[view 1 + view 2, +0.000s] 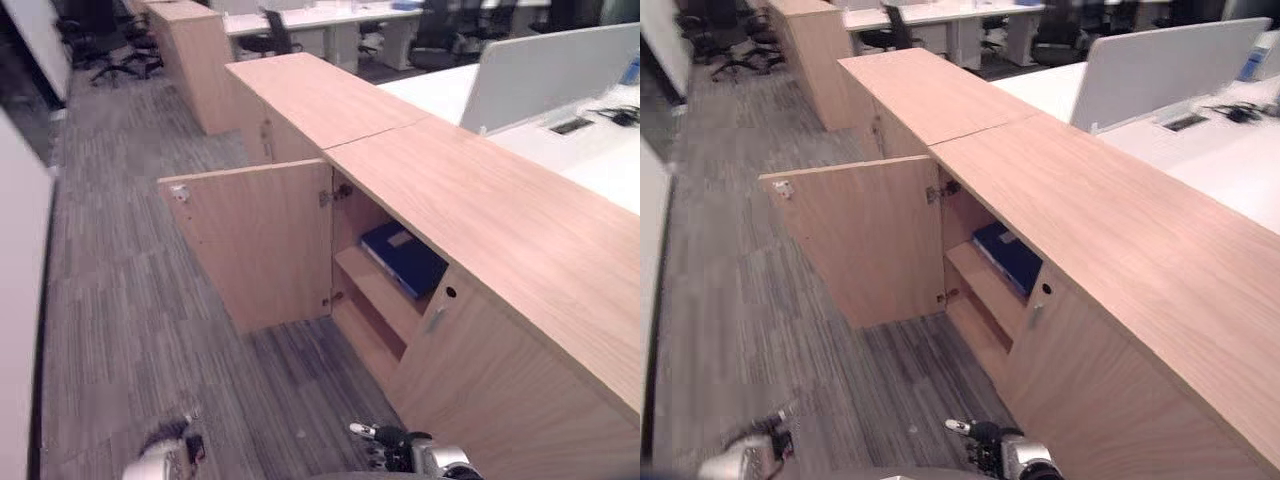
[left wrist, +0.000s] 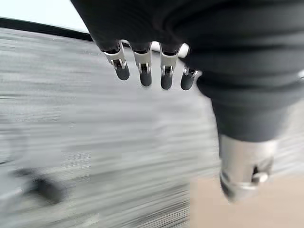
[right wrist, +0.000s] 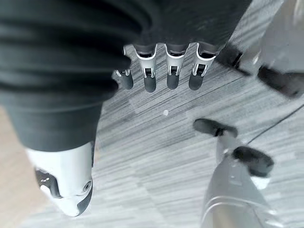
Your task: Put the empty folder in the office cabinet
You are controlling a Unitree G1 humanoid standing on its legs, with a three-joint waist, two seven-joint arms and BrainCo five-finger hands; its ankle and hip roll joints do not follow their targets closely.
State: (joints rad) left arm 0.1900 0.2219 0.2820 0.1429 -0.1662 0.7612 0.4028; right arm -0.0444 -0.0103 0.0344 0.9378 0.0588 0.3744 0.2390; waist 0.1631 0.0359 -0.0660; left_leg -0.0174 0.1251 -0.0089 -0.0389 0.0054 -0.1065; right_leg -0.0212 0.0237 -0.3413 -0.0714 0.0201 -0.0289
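- Down at the robot's sides, low over the grey carpet (image 1: 130,330), the left hand (image 2: 142,66) and the right hand (image 3: 161,71) hang with fingers loose and straight, holding nothing.
- Just ahead, the cabinet door (image 1: 255,245) stands swung wide open.
- Inside the cabinet (image 1: 500,240), the blue folder (image 1: 405,258) lies flat on the upper shelf (image 1: 385,292); the lower shelf looks bare.
- By my reckoning the folder is already put away; what may be left is shutting the door.
- A pale label sits on the folder's cover, too small to read.
- Further off are white desks (image 1: 600,150) and a grey divider (image 1: 545,70).
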